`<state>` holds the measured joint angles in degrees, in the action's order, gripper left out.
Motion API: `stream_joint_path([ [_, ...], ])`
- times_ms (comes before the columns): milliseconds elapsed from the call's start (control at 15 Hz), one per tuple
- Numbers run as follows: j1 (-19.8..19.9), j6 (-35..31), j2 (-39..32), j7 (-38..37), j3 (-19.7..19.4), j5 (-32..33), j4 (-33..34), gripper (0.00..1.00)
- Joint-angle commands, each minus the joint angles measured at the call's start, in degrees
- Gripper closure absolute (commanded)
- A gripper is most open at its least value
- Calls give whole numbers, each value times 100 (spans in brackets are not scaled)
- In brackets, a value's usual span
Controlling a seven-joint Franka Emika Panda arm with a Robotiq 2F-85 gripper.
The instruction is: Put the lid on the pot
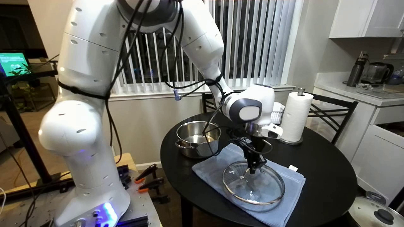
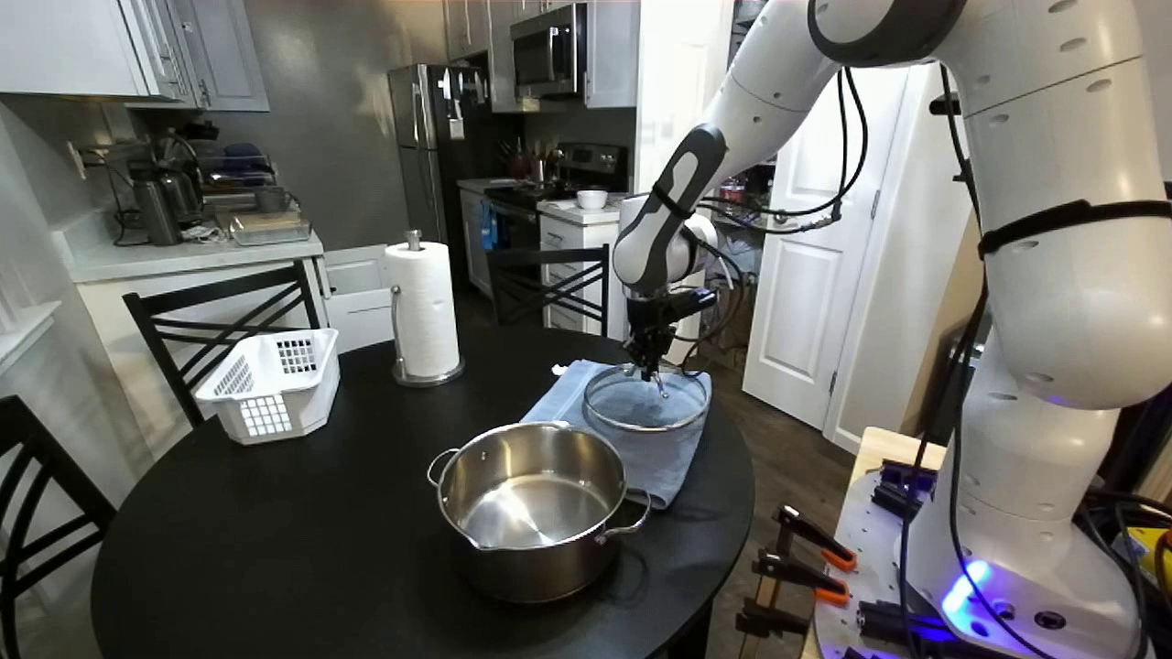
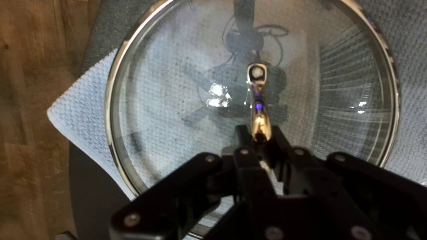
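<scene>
The fridge (image 2: pixel 444 183), microwave (image 2: pixel 546 55) and cabinets (image 2: pixel 73 46) show a home kitchen.

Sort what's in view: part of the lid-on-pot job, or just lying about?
Job:
glass lid
steel pot
jaws, closed on the lid's handle

Lying about:
blue towel, under the lid
white basket
paper towel roll
dark bottle

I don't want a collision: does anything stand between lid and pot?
Nothing visible does; part of the towel lies flat between the lid and the pot. The pot's height probably calls for lifting first.
</scene>
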<state>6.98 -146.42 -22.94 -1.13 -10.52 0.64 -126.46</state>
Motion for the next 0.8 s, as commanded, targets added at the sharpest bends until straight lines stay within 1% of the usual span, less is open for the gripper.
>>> stream_joint_path([
  [0,-134,352,998,-180,-170,493,-492,93],
  [133,-156,412,1451,-133,-156,740,-700,93],
  [400,-255,627,2295,-156,51,1224,-1011,93],
  [533,-327,906,2674,-217,213,1459,-1074,93],
  [733,-430,1486,3012,-60,528,1503,-901,93],
])
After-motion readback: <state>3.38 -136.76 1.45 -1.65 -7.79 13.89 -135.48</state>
